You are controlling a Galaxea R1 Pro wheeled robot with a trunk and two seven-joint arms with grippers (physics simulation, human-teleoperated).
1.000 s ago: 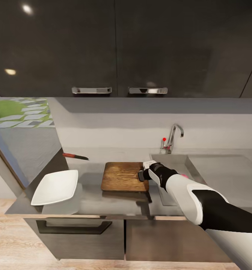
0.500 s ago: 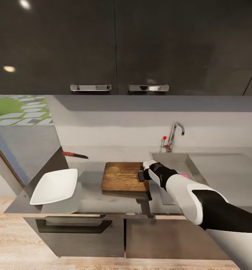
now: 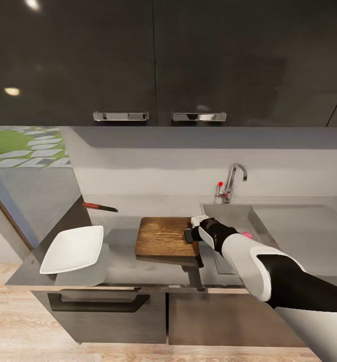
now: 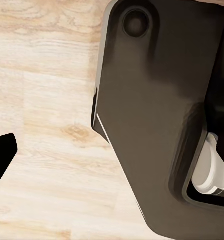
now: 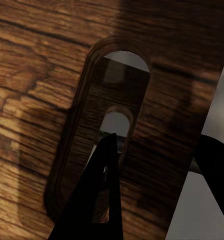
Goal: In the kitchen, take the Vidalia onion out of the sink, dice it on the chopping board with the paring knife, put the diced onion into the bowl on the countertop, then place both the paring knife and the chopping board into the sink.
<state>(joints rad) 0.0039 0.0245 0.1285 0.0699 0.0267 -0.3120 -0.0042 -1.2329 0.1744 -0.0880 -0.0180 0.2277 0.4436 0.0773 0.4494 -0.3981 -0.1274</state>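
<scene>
Grey countertop (image 3: 123, 269) carries the brown board (image 3: 163, 236), streaked with dark grain, between the white bowl (image 3: 74, 249) and the sink (image 3: 238, 216). Right gripper (image 3: 194, 229) sits at the board's sink-side edge, one finger (image 5: 99, 200) poking through its handle slot; whether it grips, I cannot tell. Knife (image 3: 100, 206) lies well apart behind the bowl.

The right arm (image 3: 248, 256) covers most of the Vidalia onion (image 3: 247, 235) and the sink's (image 3: 238, 213) front; its jaws' state at the chopping board's (image 3: 163, 236) right edge cannot be told.
</scene>
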